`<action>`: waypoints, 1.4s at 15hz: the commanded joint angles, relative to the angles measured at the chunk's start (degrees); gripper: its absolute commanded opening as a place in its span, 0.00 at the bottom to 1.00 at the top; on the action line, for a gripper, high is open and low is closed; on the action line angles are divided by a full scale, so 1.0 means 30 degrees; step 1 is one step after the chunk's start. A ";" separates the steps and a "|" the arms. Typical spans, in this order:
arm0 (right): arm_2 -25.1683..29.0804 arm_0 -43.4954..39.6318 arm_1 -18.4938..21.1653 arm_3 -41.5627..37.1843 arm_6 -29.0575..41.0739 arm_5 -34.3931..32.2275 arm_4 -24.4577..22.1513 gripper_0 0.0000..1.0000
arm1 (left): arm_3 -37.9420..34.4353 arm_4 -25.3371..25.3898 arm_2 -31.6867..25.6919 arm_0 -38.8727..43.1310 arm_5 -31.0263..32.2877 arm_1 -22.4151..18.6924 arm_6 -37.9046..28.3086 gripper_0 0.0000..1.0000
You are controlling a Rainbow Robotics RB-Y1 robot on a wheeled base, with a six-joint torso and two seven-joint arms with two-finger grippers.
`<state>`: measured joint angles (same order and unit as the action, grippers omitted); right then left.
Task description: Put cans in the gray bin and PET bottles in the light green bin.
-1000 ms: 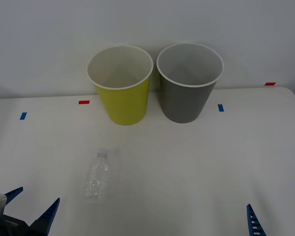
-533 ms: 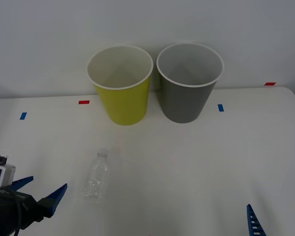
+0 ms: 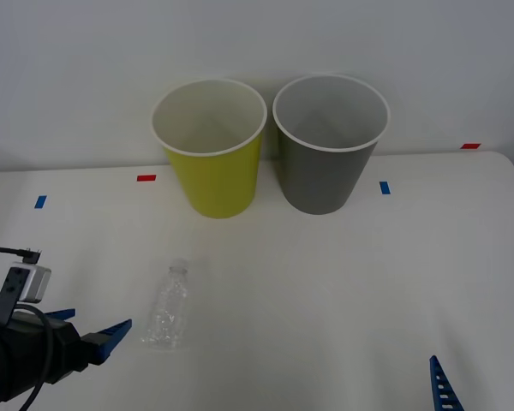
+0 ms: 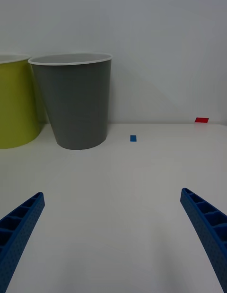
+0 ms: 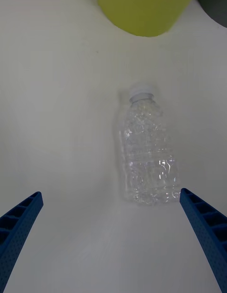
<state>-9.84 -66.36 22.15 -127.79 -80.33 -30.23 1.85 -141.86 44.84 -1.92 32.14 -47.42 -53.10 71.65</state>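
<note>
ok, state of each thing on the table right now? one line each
PET bottle: lying on its side, cap on, cap toward the bins, ungrasped.
Light green bin: upright, nothing visible inside.
Gray bin: upright, nothing visible inside.
Left tool: open, just left of the bottle.
Right tool: open, parked at near right.

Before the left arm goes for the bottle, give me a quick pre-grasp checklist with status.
1. Left end effector open: ok, fingers spread wide in the left wrist view.
2. PET bottle reachable: ok, it lies on its side on the table, just ahead of the left fingertips, cap toward the bins.
3. Bottle centred between the fingers: not ok, it sits off toward one finger in the left wrist view.
4. Light green bin upright and open: ok.
5. Gray bin apart from the drop target: ok, it stands beside the green one.
6. Right end effector out of the way: ok, open and raised at the table's near right.
</note>
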 commanded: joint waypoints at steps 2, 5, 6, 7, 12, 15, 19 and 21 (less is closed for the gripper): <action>0.0000 0.0000 0.0000 -0.0001 0.0000 0.0000 0.0000 1.00 | 0.0002 0.0084 0.0026 -0.1778 -0.2708 -0.0346 -0.0797 1.00; 0.0000 0.0000 0.0000 -0.0001 0.0000 0.0000 0.0000 1.00 | 0.0032 0.0787 -0.0003 -0.2980 -0.4437 -0.0287 -0.1324 1.00; 0.0000 0.0000 0.0000 -0.0001 0.0000 0.0000 0.0000 1.00 | 0.0032 0.0963 0.0026 -0.3302 -0.4905 -0.0287 -0.1500 1.00; 0.0000 0.0000 0.0000 -0.0001 0.0000 0.0000 0.0000 1.00 | 0.0032 0.1080 0.0026 -0.3653 -0.5345 -0.0287 -0.1588 1.00; 0.0000 0.0000 0.0000 -0.0001 0.0000 0.0000 0.0000 1.00 | 0.0530 0.1315 0.0817 -0.5470 -0.6898 0.0211 -0.2291 1.00; 0.0000 0.0000 0.0000 -0.0001 0.0000 0.0000 0.0000 1.00 | 0.1116 0.1080 0.1462 -0.5997 -0.6107 0.0211 -0.2320 1.00; 0.0000 0.0000 0.0000 -0.0001 0.0000 0.0000 0.0000 1.00 | 0.1174 0.0641 0.2340 -0.6876 -0.6693 0.0211 -0.2525 1.00; 0.0000 0.0000 0.0000 -0.0001 0.0000 0.0000 0.0000 1.00 | 0.1497 -0.0033 0.3454 -0.7872 -0.7161 0.0182 -0.2818 1.00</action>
<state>-9.84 -66.36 22.15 -127.79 -80.33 -30.23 1.85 -137.91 45.73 7.07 9.85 -68.17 -52.52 63.64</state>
